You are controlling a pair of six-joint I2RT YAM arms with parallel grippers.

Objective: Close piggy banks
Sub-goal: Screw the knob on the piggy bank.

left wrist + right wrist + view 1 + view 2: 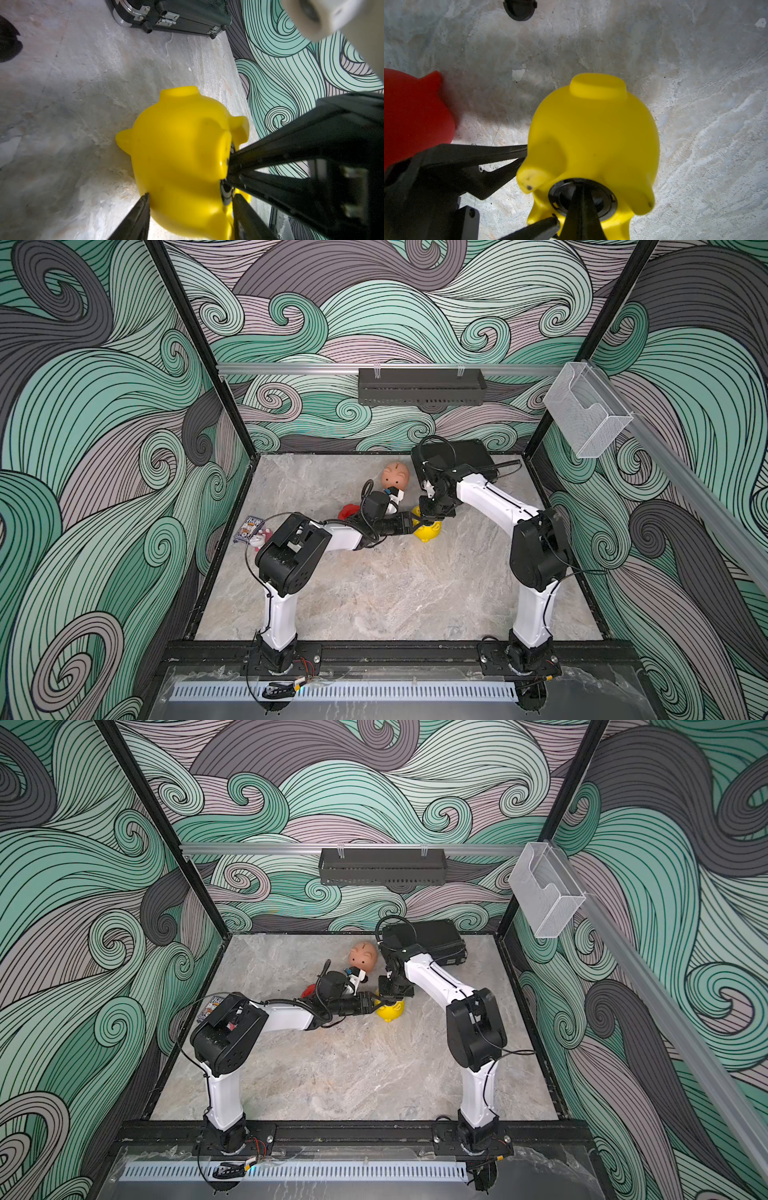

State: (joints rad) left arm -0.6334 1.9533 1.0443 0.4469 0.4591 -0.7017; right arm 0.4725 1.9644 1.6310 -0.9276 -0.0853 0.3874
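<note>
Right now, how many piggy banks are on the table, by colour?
Yellow piggy bank: 1
Red piggy bank: 1
Peach-pink piggy bank: 1
Total: 3

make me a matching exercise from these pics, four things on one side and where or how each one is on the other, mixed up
Things:
1. yellow piggy bank
2. red piggy bank
3. peach-pink piggy bank
4. black case

States:
A. at the back of the table, behind the right arm
B. gripped between the fingers of the left gripper, belly hole turned up
C. standing free just left of the black case
D. mostly hidden behind the left arm in both top views

Pairs: 1-B, 2-D, 3-C, 4-A
</note>
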